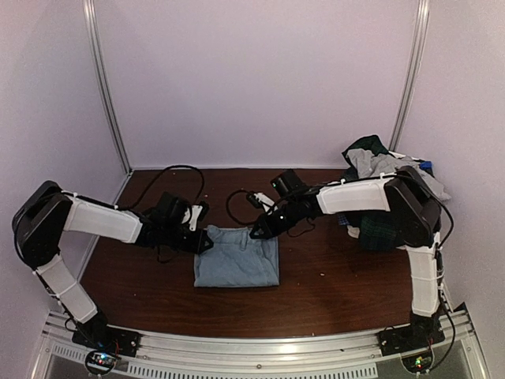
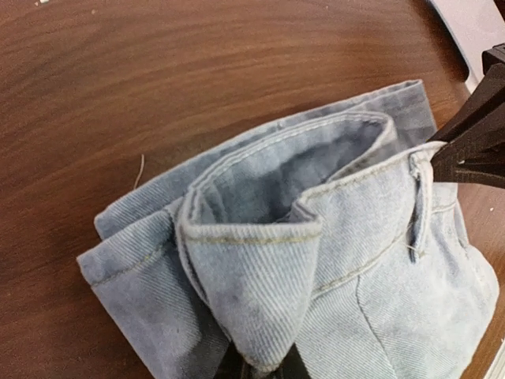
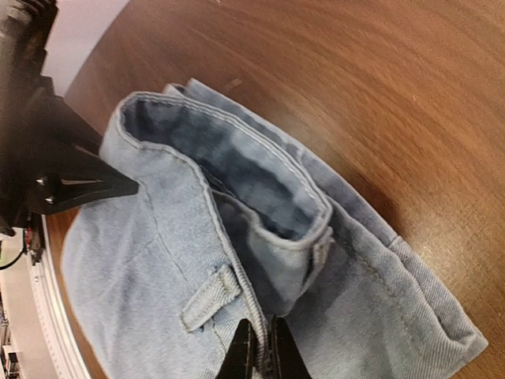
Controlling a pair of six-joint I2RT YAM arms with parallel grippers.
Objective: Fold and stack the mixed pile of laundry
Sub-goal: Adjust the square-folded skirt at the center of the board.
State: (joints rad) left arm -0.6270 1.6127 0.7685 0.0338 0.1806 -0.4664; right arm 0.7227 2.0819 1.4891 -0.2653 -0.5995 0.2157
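At the table's centre: the left gripper [image 1: 207, 238] and right gripper [image 1: 257, 230] are each closed narrow on the waistband of a pale denim garment [image 1: 237, 257], one at each end.
Garment: partly folded, with the waistband edge lifted and curled, not yet flat.
Done: by my judgement, one piece in hand and no stack in view.
Remaining: the mixed laundry pile [image 1: 377, 167], heaped in the far right corner beside the right arm.
Room: bare table [image 1: 331, 272] on the near side and to the left; walls close behind.
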